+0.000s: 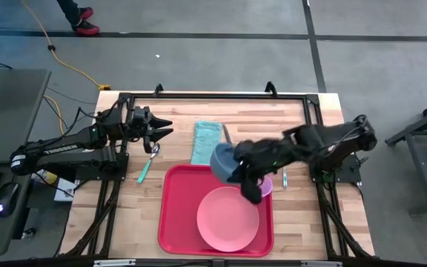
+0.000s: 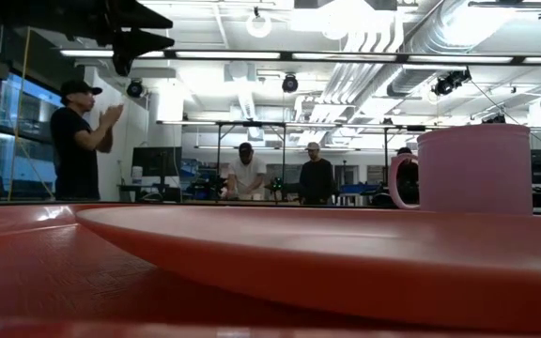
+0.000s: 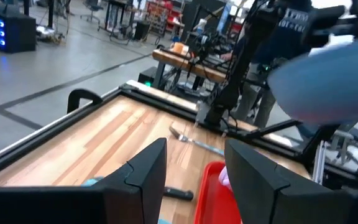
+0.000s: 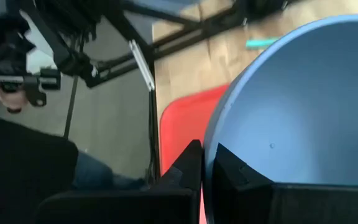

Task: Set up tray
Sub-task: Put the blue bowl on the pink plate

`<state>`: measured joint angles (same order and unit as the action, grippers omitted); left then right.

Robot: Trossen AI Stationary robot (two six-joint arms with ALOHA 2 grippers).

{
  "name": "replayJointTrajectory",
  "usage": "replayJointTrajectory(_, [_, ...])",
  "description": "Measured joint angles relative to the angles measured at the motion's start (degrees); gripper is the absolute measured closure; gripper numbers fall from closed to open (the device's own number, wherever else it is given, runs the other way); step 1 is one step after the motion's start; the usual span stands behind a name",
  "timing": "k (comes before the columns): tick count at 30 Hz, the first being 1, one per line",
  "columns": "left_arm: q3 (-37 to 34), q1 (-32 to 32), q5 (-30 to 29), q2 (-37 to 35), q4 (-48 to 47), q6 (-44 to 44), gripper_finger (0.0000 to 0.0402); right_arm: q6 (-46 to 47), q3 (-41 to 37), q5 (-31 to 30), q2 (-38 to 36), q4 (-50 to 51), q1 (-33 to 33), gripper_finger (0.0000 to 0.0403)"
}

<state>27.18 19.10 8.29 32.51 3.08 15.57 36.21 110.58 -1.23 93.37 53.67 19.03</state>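
Holding a blue bowl (image 1: pixel 223 162) by its rim, the right gripper (image 1: pixel 237 172) hangs above the far edge of the tray (image 1: pixel 178 216), its two fingers pinched tight on the bowl's wall, as the right wrist view shows with the blue bowl (image 4: pixel 303 106) filling most of that picture and the dark fingers (image 4: pixel 191 163) clamped at its edge. The tray is a large red rectangle lying on the near middle of the wooden table (image 1: pixel 302 122), its near rim close to the table's near edge. On the tray lies a round pink plate (image 1: pixel 227 219), toward the tray's right and near side, and a pink mug (image 1: pixel 266 185) stands at the tray's far right corner, partly hidden by the right arm; in the low view the pink mug (image 2: pixel 472 169) rises behind the broad plate (image 2: pixel 346 249). Beyond the tray's far edge a teal cloth (image 1: pixel 207 141) lies flat on the table, and to the left of it a teal-handled spoon (image 1: pixel 147 165) lies on the bare wood, well apart from the tray. A fork (image 1: pixel 285 176) lies on the table just right of the tray's far right corner. The left gripper (image 1: pixel 165 127) hovers over the far left part of the table, near the spoon's bowl end, its fingers (image 3: pixel 145 177) parted with a clear gap and nothing between them. People (image 2: pixel 78 141) stand in the room behind the table
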Motion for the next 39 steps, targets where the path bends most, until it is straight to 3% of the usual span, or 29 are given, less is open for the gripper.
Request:
replayJointTrajectory(20, [0.0,0.0,-1.2,0.0,-3.3,-1.9,0.0207,3.7,0.0,-0.8,11.4,3.5,8.8,0.0403])
replayJointTrajectory(31, [0.0,0.0,-1.4,0.0,-3.3,-1.8,0.0207,2.6,0.0,6.0,18.5,5.7,10.6,0.0403])
replayJointTrajectory(39, [0.0,0.0,-1.8,0.0,-3.2,-1.8,0.0207,2.3,0.0,3.3,21.2,10.6,11.6,0.0403])
